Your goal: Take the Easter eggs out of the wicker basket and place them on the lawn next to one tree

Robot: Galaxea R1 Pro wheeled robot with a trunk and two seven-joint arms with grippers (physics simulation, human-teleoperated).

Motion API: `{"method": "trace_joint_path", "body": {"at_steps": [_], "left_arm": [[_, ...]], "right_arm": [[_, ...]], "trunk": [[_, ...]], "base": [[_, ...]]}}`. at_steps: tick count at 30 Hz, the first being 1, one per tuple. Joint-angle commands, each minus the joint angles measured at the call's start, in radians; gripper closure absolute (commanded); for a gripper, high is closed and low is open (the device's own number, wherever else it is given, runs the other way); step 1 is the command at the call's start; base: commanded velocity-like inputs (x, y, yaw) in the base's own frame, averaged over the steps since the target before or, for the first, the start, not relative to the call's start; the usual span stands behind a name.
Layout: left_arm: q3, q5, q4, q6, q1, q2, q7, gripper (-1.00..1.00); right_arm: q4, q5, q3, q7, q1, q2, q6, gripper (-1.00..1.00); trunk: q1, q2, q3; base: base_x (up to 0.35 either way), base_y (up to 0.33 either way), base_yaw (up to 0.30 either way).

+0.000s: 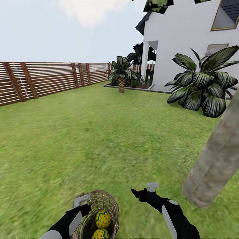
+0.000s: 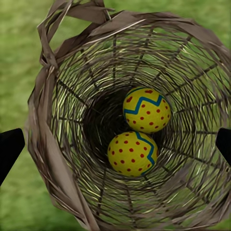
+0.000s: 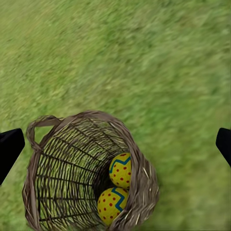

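head view: the wicker basket (image 1: pixel 99 212) stands on the lawn (image 1: pixel 99 132) just ahead of the left gripper (image 1: pixel 81 204), two easter eggs (image 1: pixel 103 219) showing inside; i cannot tell here how its jaws stand. the right gripper (image 1: pixel 144 192) hovers beside the basket, holding nothing, with the tree (image 1: pixel 215 159) trunk near on its outer side.

left wrist view: the left gripper (image 2: pixel 115 144) looks straight down into the basket (image 2: pixel 62 120), fingertips (image 2: pixel 9 149) wide apart, touching nothing. the two eggs (image 2: pixel 146 109) lie touching at the bottom. they look smooth, hard and rounded, likely light and prone to slip; grip one across its middle.

right wrist view: the right gripper (image 3: pixel 115 144) is spread wide, empty, above grass (image 3: pixel 144 57) and the basket (image 3: pixel 139 178).
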Motion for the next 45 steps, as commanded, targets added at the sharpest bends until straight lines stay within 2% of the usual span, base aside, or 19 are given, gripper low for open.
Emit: {"method": "trace_joint_path", "body": {"at_steps": [1,5,16,36,45], "left_arm": [[0.006,0.003,-0.003,0.006,0.0,-0.001,0.002,-1.0],[0.006,0.003,-0.003,0.005,0.0,-0.001,0.003,-1.0],[0.005,0.003,-0.003,0.007,0.0,-0.001,0.001,-1.0],[0.005,0.003,-0.003,0.008,0.0,-0.001,0.001,-1.0],[0.005,0.003,-0.003,0.008,0.0,-0.001,0.001,-1.0]], "right_arm": [[-0.001,-0.008,-0.004,0.004,-0.001,0.001,0.009,-1.0],[-0.001,-0.008,-0.003,0.004,-0.001,0.001,0.009,-1.0],[-0.001,-0.01,-0.004,0.013,-0.001,0.001,0.008,-1.0],[0.0,-0.01,-0.006,0.017,-0.001,0.0,0.008,-1.0],[-0.001,-0.01,-0.006,0.016,-0.001,0.001,0.008,-1.0]], "trunk": [[0.004,-0.008,-0.006],[0.012,-0.022,-0.018],[0.012,-0.022,-0.021],[0.012,-0.022,-0.009],[0.012,-0.022,-0.008]], "base": [[0.0,0.0,0.0],[0.0,0.0,0.0],[0.029,0.0,-0.009],[0.014,0.0,-0.241],[0.12,0.012,-0.06]]}}
